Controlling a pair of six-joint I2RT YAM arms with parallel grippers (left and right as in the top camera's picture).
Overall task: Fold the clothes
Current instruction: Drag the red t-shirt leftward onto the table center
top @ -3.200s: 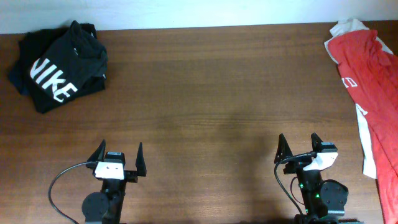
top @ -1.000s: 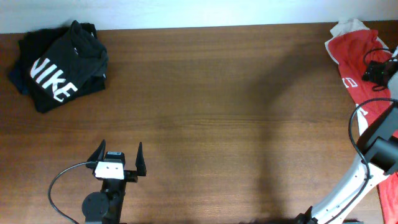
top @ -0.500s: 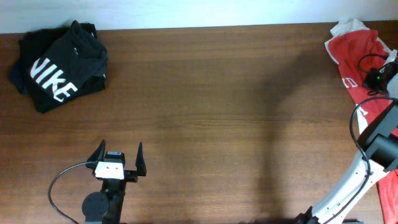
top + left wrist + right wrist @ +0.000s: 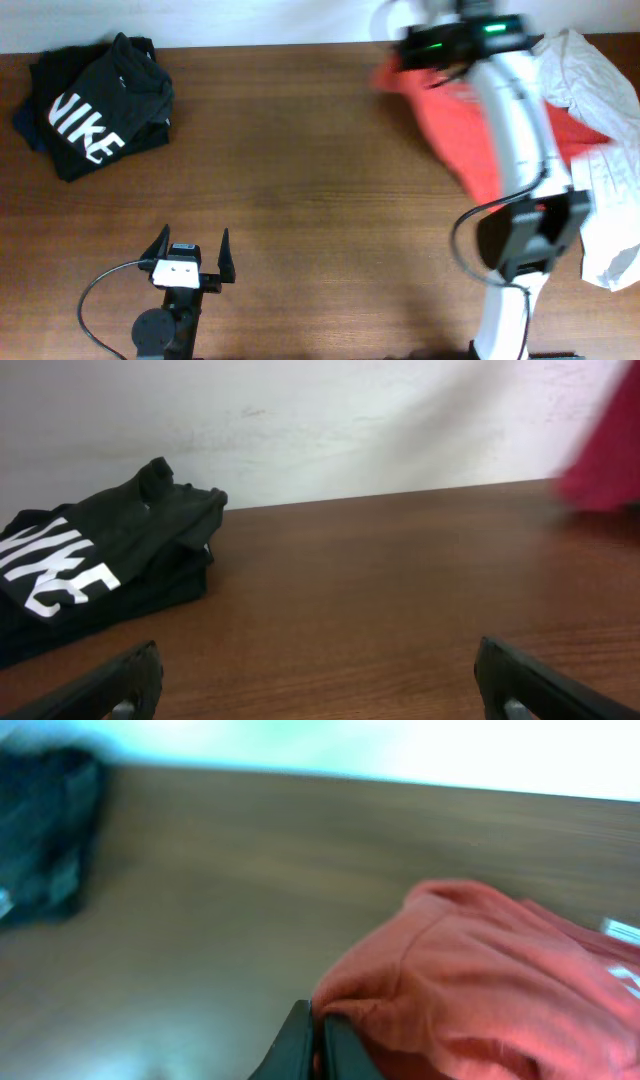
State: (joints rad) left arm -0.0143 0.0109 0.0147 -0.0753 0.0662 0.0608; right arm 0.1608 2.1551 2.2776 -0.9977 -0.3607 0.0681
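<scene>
The clothes, a red-orange T-shirt, hang blurred in mid-air over the back right of the table. My right gripper is shut on a bunched edge of the shirt, high above the table near the back wall. In the right wrist view the jaws are pinched together on a fold of the red fabric, which trails off to the right. My left gripper rests open at the front left, far from the shirt, with nothing between its fingers. The left wrist view catches the shirt at its right edge.
A folded black shirt with white NIKE lettering lies at the back left corner, also showing in the left wrist view. A white garment lies crumpled along the table's right side. The brown table top spans the middle.
My right gripper closed on the red shirt at the right edge, then swung up and left with it. The shirt lifted off, uncovering a white garment. The left arm stayed still.
</scene>
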